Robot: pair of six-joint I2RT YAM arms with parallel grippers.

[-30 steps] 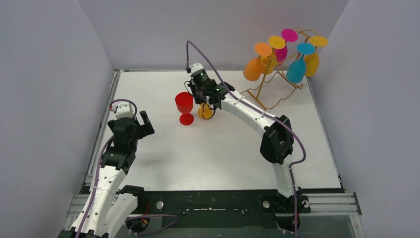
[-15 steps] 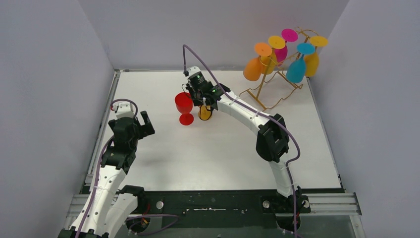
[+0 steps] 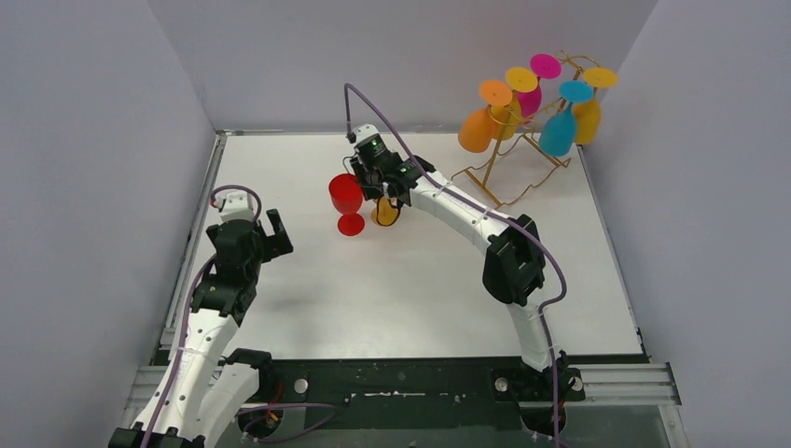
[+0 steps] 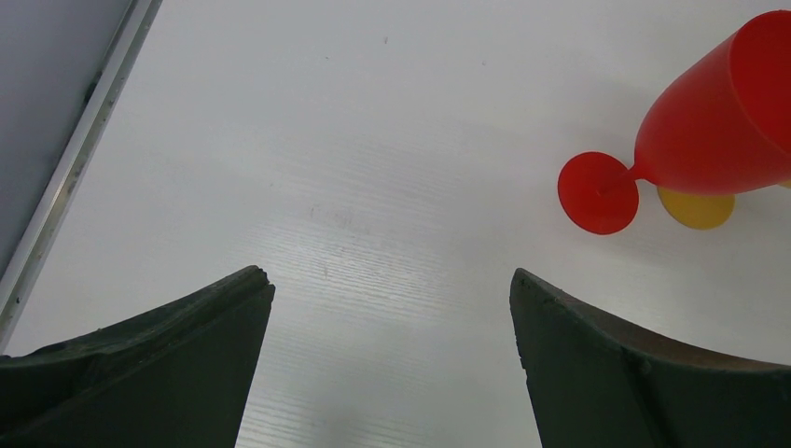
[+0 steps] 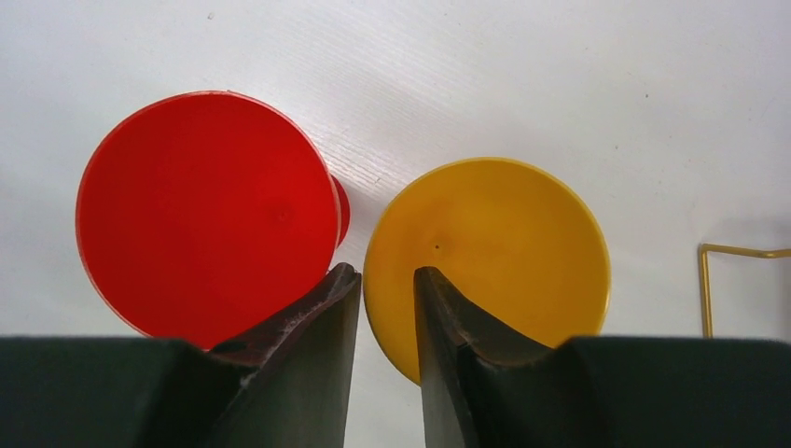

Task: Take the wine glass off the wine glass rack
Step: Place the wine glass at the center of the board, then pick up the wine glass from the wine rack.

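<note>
While red glass stands empty, right gripper parted astride yellow glass rim, left gripper wide open

We see a white table with a metal rail along its left edge. Just above the middle of the overhead view a red glass stands upright on its round foot. A yellow glass stands just beside it on the right, partly hidden. In the upper right corner a thin gold wire rack stands on the table, well apart from both glasses.
</note>
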